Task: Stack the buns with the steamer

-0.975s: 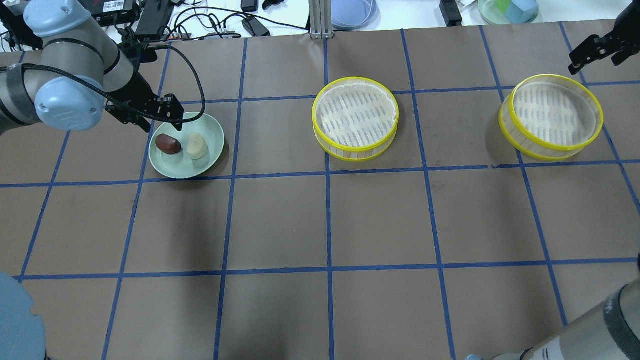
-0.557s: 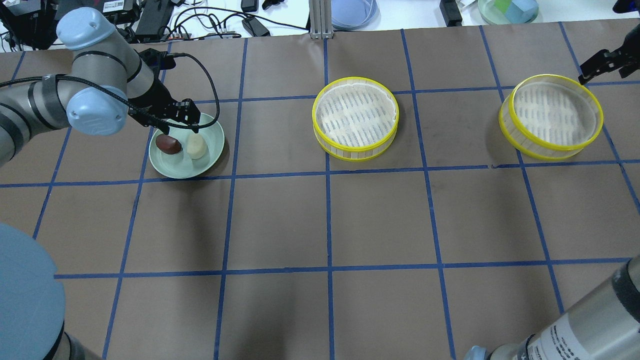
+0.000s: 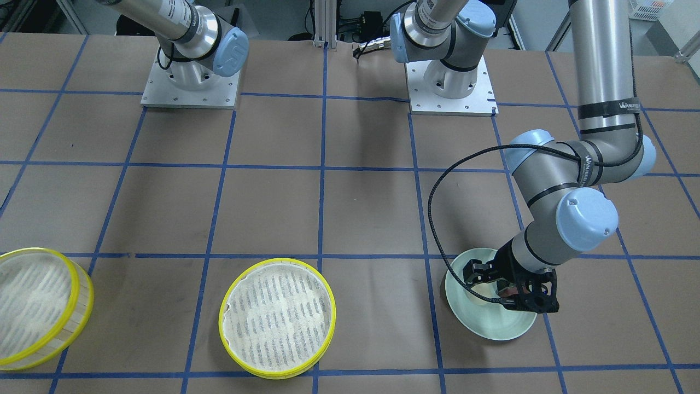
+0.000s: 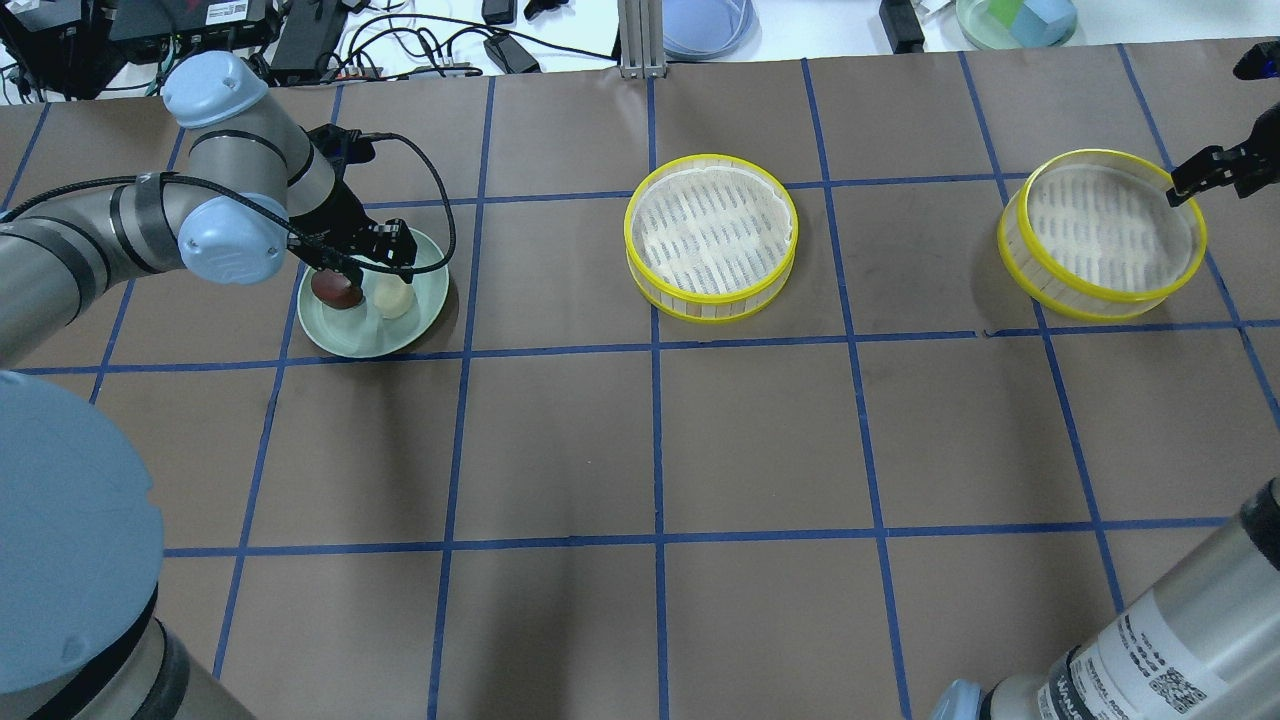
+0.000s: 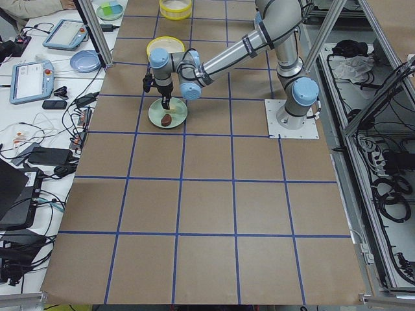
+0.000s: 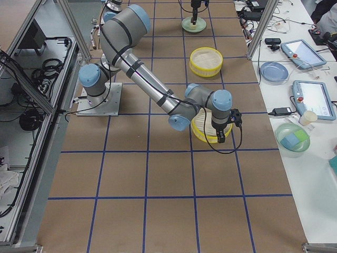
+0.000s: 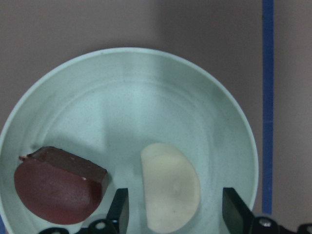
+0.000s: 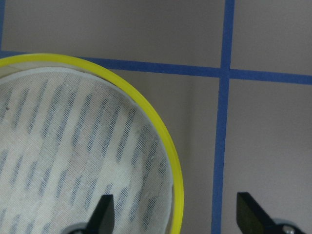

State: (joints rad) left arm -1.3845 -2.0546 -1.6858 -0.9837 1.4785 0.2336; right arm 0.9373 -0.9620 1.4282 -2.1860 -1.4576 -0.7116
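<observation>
Because the left gripper (image 7: 176, 214) hangs spread wide around the white bun (image 7: 170, 192) on the green plate (image 7: 146, 83), a skewed closing could squeeze that soft lump out sideways or knock the brown bun (image 7: 58, 190) just beside it. Farther along stands the middle steamer tray (image 4: 711, 236). Farthest, the right gripper (image 8: 176, 214), also spread, straddles the rim of the end steamer tray (image 4: 1100, 232); a shallow pinch may slip off. Count: two buns, one plate, two trays.
</observation>
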